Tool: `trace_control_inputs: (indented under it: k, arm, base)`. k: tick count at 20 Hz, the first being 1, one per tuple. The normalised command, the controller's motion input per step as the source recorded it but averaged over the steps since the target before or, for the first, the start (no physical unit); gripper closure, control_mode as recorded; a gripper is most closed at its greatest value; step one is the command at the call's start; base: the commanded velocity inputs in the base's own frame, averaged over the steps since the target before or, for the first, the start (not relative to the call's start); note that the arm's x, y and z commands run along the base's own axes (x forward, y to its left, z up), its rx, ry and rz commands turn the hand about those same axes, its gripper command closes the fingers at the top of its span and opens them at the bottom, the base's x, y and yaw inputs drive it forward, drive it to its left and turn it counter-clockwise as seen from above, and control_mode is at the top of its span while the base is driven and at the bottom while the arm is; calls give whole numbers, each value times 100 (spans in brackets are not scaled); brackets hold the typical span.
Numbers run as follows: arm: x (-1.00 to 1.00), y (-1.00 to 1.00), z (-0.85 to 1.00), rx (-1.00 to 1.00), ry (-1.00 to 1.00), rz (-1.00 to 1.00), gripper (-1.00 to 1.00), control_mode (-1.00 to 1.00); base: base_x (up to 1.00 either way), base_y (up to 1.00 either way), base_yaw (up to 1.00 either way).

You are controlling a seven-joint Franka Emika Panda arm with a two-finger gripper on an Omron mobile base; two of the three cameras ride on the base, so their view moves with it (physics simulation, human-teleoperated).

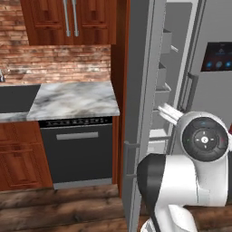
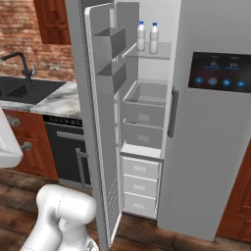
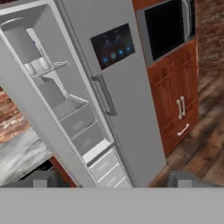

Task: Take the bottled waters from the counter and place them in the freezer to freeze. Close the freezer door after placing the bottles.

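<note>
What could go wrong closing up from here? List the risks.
1. The freezer door stands wide open with the open gripper well away from it; a push on its thin edge may slip off.
2. The bottled waters stand upright near the shelf's front, so a hard swing might tip them.

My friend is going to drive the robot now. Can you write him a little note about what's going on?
Gripper: open, holding nothing, backed away from the freezer.
Bottled waters: both stand upright, side by side, on the freezer's top shelf.
Counter: no bottles on the part in view.
Done: both bottles are in the freezer.
Left: the freezer door stands wide open. Swing it shut.
</note>
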Motion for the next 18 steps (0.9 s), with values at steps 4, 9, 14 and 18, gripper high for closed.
trace_control_inputs:
  k: [4, 9, 14, 18]
  arm:
    - [30, 81, 0, -7, -1, -12, -100, -100]
    - [49, 28, 0, -7, 1, -11, -100, -100]
    - [64, 0, 0, 0, 4, -14, -100, -100]
    - [64, 0, 0, 0, 10, -13, -100, -100]
  base:
    - [0, 0, 0]
    - [0, 0, 0]
    - [0, 0, 0]
    - [0, 0, 0]
